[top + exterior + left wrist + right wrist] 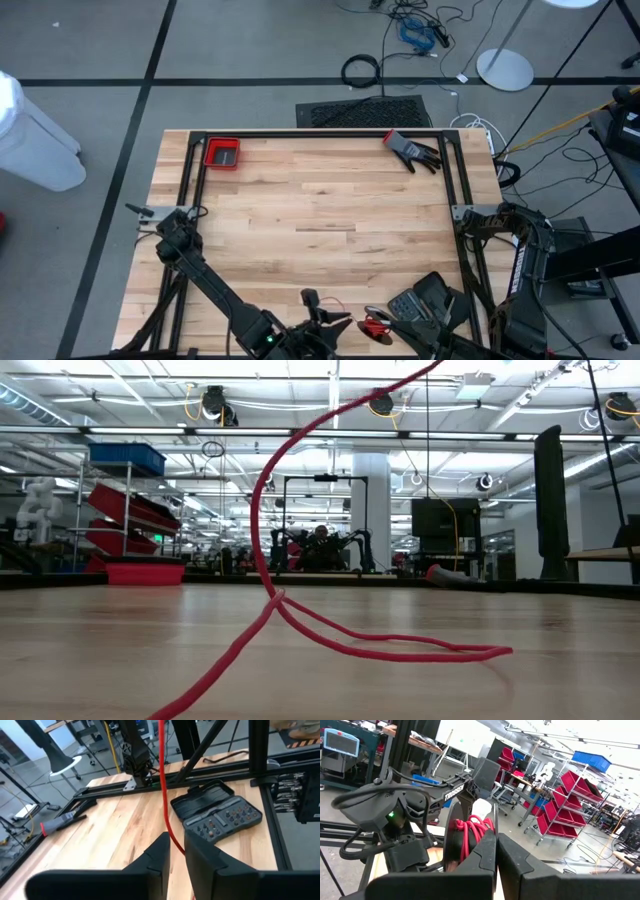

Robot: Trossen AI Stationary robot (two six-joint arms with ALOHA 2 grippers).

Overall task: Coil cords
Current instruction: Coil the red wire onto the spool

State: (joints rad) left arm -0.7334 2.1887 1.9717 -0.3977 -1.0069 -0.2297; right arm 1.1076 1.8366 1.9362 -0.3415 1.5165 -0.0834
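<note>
Cord point(262, 530): thin red string (looped) | table point(560, 680): pale wood planks

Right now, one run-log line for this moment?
left gripper: jaws around red cord | right gripper: shut on rim of cord spool | coiling unfinished

The table point(300, 200) is of pale wood planks, smooth, with a light sheen in the low view. Its frame point(320, 134) looks like matt black metal. The cord point(262, 550) is red, thin and smooth, like plastic-coated string. The open case point(216, 811) is dark plastic, matt and a little grainy. The glove point(412, 151) looks like knitted cloth, dark with a red cuff. The small tray point(221, 154) is shiny red plastic.
</note>
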